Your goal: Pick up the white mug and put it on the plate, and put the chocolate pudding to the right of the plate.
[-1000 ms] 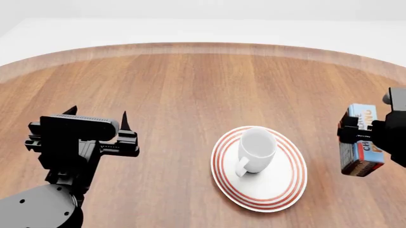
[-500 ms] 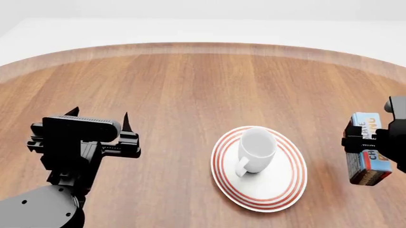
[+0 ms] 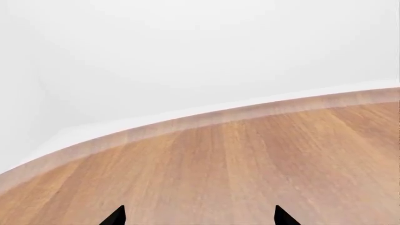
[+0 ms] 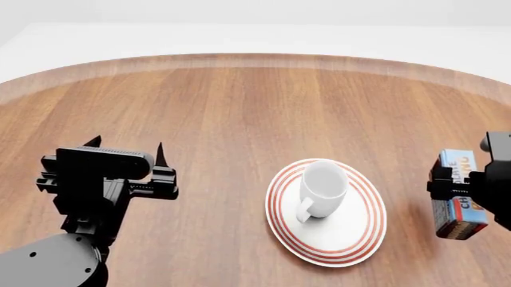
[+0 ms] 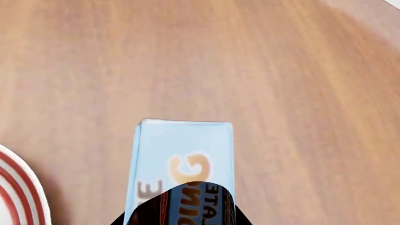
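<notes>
— On the plate (image 4: 363, 236) your mug (image 4: 322, 190) already stands. What's left?
— Your right claw (image 4: 471, 191) grips the pudding (image 4: 458, 200) right of it; set it down. Left claw (image 4: 126, 158) gapes empty.

The right gripper (image 4: 471, 185) is running off the head view's right edge and covering part of the chocolate pudding (image 4: 458, 206), cutting its lettering short. In the right wrist view, the plate (image 5: 16, 192) is showing only a rim arc.
</notes>
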`<state>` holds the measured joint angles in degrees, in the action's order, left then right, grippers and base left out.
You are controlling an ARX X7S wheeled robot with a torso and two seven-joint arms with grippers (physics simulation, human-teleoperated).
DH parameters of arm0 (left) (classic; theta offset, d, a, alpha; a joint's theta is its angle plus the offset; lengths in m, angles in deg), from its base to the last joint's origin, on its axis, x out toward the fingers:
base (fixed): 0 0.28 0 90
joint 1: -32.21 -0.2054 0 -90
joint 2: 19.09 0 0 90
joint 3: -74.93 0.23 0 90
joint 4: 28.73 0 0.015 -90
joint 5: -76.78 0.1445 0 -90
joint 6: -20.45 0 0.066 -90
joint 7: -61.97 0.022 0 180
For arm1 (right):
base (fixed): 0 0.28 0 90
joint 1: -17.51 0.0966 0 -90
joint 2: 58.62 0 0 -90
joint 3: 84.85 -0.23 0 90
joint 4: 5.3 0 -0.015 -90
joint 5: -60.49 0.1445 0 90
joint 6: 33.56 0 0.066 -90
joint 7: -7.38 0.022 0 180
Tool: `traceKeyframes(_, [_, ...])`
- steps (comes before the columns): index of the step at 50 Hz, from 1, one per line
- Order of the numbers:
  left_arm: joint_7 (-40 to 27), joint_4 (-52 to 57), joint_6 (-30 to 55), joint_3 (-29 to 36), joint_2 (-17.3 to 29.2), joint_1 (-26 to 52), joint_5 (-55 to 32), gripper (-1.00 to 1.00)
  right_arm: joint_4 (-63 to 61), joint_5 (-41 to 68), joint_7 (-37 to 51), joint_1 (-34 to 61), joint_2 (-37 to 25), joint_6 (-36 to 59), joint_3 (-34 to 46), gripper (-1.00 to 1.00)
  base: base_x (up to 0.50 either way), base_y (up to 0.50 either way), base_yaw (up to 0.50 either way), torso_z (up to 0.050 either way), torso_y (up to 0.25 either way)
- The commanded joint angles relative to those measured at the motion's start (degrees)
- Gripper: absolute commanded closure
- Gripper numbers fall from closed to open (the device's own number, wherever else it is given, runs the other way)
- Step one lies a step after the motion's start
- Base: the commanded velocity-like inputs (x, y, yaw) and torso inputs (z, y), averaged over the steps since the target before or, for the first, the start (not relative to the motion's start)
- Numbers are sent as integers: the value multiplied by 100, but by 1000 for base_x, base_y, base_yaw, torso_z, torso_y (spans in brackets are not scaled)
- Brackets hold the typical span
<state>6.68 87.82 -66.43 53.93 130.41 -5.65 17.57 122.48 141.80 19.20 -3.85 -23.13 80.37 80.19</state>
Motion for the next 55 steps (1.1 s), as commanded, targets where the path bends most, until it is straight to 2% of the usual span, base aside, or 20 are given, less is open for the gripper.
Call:
traceKeyframes(1, [112,47,90,-146,-135,-18,82,-100,107,-253,-153,-148,113,-148,-154,100,0,0,0,0,0])
traceKeyframes(17, [130,6,78,-151,-159,-61,100,-100,290,-285,-254,-288,225,-273,-156,100,0,0,0,0,0])
traceKeyframes(18, [127,9,79,-149,-160,-66,102,-100,307,-274,-251,-303,234,-279,-163,-100,0,0,0,0,0])
traceKeyframes(44, [151,-14,61,-179,-171,-107,99,-100,219,-362,-221,-191,213,-223,-164,-100,0,0,0,0,0])
traceKeyframes(55, [207,-29,-3,-219,-147,-127,69,-100,-930,-703,195,1103,-397,750,-128,-100,0,0,0,0,0])
